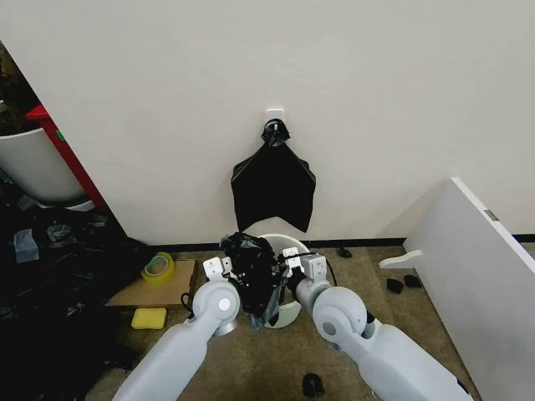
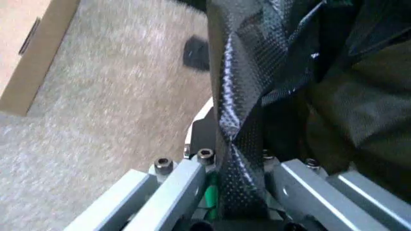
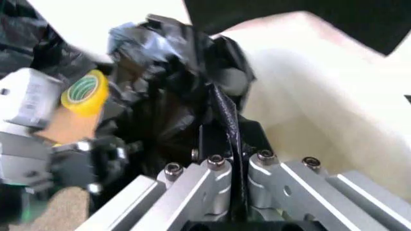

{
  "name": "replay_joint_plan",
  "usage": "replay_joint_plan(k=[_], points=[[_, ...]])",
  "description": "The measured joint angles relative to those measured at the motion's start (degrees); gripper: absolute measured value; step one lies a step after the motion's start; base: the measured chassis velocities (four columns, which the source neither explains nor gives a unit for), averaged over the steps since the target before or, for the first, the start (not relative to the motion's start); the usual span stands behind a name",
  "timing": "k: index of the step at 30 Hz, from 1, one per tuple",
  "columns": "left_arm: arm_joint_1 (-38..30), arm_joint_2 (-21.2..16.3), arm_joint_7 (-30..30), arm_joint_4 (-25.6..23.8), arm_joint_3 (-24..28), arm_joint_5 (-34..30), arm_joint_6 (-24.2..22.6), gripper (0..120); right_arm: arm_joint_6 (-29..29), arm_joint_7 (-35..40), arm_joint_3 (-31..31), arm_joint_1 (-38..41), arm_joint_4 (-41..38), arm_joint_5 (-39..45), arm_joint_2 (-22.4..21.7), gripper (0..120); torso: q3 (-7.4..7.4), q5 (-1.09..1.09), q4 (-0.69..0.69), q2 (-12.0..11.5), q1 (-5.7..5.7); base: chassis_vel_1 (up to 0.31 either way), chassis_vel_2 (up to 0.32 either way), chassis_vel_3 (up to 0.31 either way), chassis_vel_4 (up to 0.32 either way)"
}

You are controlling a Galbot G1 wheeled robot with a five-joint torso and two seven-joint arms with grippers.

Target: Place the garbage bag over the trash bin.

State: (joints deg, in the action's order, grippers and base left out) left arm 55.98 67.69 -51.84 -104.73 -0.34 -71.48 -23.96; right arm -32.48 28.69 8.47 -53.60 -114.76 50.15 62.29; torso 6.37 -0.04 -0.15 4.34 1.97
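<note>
- The garbage bag (image 1: 251, 271) is held bunched over the trash bin (image 1: 288, 311).
- Its plastic is pinched by the left gripper (image 2: 234, 192).
- Another fold is clamped by the right gripper (image 3: 231, 163).

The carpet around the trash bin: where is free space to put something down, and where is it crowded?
Free carpet lies right of the trash bin, up to the white board, with only small dark scraps. Left of the bin it is crowded: cardboard, tape roll, yellow sponge, dark clutter. Over the bin, left claw and right claw hold the garbage bag.
</note>
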Motion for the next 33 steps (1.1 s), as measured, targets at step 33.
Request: replay_joint_plan(k=[33], points=[[12.3,-4.5,3.4,-10.5,-6.8,0.1,2.8,1,2.0,-0.6,-7.3,-4.9,-5.2,-2.4,-8.7,0,-0.02,0.01,0.01,0.0,0.00,0.000,0.000,0.000,0.000]])
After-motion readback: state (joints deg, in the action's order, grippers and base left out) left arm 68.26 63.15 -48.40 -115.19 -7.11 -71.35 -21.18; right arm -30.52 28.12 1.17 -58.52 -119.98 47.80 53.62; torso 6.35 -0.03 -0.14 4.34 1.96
